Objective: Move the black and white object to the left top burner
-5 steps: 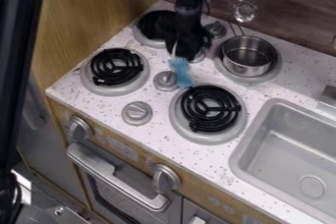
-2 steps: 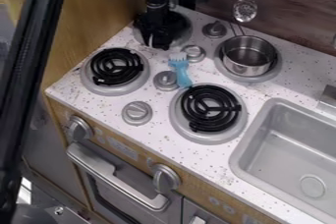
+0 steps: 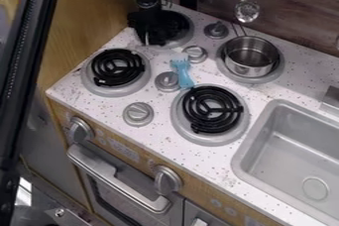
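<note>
The black gripper [image 3: 151, 40] hangs low over the left side of the top left burner [image 3: 188, 31], partly covering its dark coil. How its fingers stand is unclear; a thin pale edge shows at its lower end. I cannot make out a separate black and white object at the gripper or on that burner. A light blue fork-like utensil [image 3: 182, 74] lies on the speckled counter between the knobs, to the right of and below the gripper.
A metal pot [image 3: 251, 57] sits on the top right burner. The bottom left burner [image 3: 118, 67] and bottom right burner [image 3: 212, 109] have black coils. Knobs [image 3: 138, 114] stand between burners. The sink [image 3: 311, 145] is at the right, a wooden wall [image 3: 92, 17] at the left.
From above the blue utensil the gripper has moved left to the top left burner, then slightly farther left. More of that burner's right side shows. The utensil and pot have stayed put.
</note>
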You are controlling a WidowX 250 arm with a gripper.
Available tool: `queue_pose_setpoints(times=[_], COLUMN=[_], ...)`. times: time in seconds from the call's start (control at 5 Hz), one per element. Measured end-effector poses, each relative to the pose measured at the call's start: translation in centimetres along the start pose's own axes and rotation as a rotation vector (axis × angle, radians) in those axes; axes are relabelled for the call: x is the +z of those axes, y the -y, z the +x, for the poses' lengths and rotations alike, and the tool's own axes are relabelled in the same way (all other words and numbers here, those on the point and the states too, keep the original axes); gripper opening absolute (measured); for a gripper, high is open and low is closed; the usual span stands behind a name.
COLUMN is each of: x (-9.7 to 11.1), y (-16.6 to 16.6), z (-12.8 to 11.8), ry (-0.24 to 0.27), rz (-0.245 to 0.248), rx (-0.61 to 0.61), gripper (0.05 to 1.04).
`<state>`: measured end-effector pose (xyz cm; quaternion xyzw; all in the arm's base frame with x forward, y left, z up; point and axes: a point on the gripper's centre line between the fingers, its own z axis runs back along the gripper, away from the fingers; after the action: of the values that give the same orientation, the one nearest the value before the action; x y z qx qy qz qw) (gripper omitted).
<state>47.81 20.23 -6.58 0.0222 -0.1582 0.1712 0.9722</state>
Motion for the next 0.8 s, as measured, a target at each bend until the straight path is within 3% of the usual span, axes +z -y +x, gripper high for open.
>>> queue_pose_setpoints(times=[0.2, 0.4, 0.6, 0.8], x=[0.0, 0.0, 0.1, 0.7], y=[-0.1, -0.1, -0.4, -0.9], z=[0.2, 0.3, 0.6, 2.0], ry=[0.036, 0.048, 0.056, 0.109], rz=[-0.005, -0.045, -0.035, -0.012], rx=[0.005, 0.012, 0.004, 0.005], gripper=[0.596, 0.596, 0.641, 0.947])
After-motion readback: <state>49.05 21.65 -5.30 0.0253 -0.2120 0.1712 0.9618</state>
